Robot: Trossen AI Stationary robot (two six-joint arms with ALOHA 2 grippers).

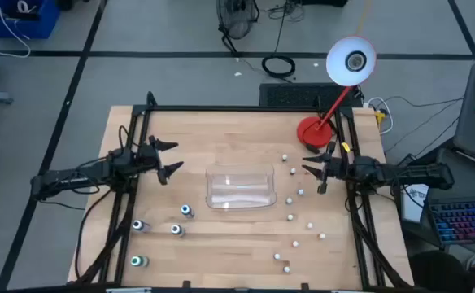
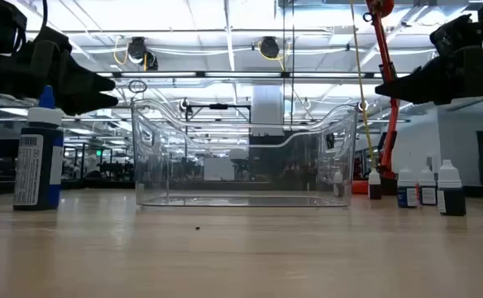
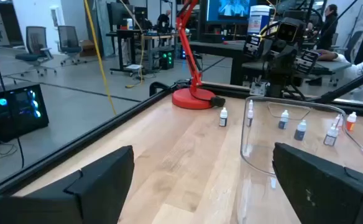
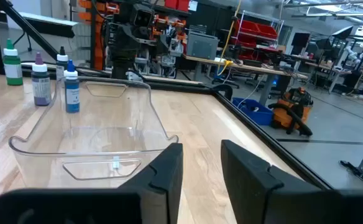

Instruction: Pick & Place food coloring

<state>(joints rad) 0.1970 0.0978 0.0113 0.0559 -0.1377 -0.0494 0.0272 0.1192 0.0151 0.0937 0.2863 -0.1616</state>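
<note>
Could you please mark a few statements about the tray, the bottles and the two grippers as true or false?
1. The clear tray holds no bottles. True.
2. The left gripper holds a bottle. False: it is open and empty, left of the tray.
3. The food coloring bottles stand on both sides of the tray. True.
4. The right gripper is inside the tray. False: it hangs to the tray's right.
5. The red lamp base sits in the tray. False: it stands at the table's far right.
</note>
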